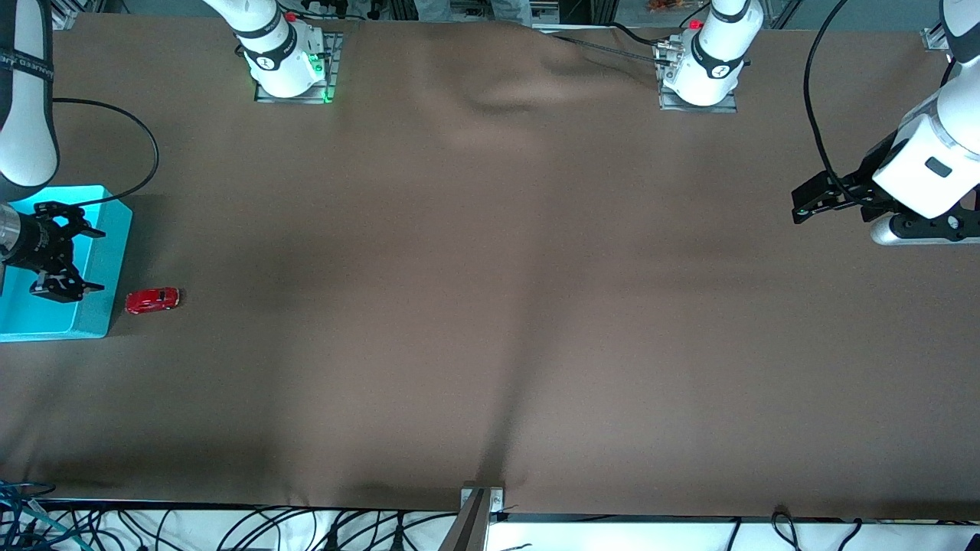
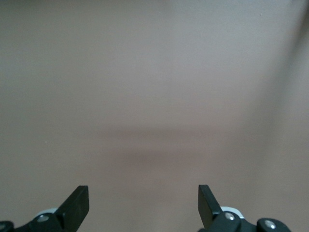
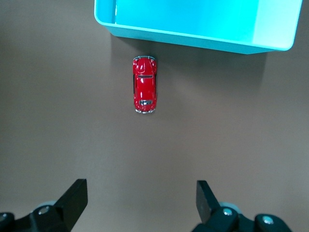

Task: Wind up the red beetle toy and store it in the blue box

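On the brown cloth-covered table (image 1: 490, 306), toward the right arm's end, the red beetle toy (image 1: 152, 300) sits on its wheels just beside the blue box (image 1: 99, 325), one end of its body pointing at the box's outer wall with a narrow strip of cloth between them. From the right wrist view the toy (image 3: 145, 84) lies lengthwise just short of the box's rim (image 3: 193, 41), upright and untouched. The box is open-topped, with nothing visible in the part of its floor that shows. Over the cloth on the toy's side of the box hangs the right gripper (image 1: 65, 256), its fingers (image 3: 72, 200) spread wide with nothing between them. A black cable loops across the cloth by that arm. Farther up the table, toward the left arm's end, the left gripper (image 1: 815, 199) hangs over bare cloth, well apart from toy and box; its fingers (image 2: 77, 203) are likewise spread apart and empty. That arm waits. Farthest from the camera, the two arm bases stand along the table's edge.
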You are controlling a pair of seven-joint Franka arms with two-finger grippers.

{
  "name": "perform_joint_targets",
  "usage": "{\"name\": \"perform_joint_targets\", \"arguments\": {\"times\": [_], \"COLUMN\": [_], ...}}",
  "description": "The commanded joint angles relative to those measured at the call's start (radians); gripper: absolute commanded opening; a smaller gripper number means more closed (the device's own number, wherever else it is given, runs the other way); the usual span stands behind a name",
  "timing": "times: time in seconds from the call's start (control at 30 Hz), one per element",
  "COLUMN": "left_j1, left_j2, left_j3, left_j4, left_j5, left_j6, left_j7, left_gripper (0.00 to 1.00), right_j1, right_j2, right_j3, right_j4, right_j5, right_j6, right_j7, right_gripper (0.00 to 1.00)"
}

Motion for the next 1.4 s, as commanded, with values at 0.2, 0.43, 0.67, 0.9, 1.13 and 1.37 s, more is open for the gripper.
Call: {"name": "perform_joint_targets", "arguments": {"times": [0.2,0.43,0.67,0.9,1.13,1.37], "left_j1": [0.022,0.022,0.022,0.033,0.044,0.048], "left_j2": [-0.006,0.029,0.032,0.036,0.036,0.040], "left_j3": [0.011,0.011,0.010,0.011,0.017,0.016], "left_j4": [-0.018,-0.007,-0.008,-0.008,-0.005,-0.004], "left_j5": [-0.029,-0.031,-0.046,-0.065,-0.049,-0.051], "left_j6": [-0.005,-0.007,-0.005,-0.007,-0.005,0.004], "left_j7": [0.047,0.043,0.050,0.056,0.116,0.126], "left_gripper": [1.00,1.00,1.00,1.00,1.00,1.00], "right_j1": [-0.033,-0.039,-0.041,-0.045,-0.064,-0.073], "right_j2": [-0.008,0.004,0.047,0.125,0.176,0.234], "right_j3": [-0.020,-0.031,-0.031,-0.031,-0.028,-0.010], "right_j4": [-0.169,-0.268,-0.306,-0.300,-0.282,-0.226], "right_j5": [-0.040,-0.040,-0.038,-0.035,-0.035,-0.030], "right_j6": [0.192,0.300,0.389,0.475,0.522,0.538], "right_j7": [0.005,0.012,0.005,0.008,-0.004,-0.004], "right_gripper": [1.00,1.00,1.00,1.00,1.00,1.00]}}
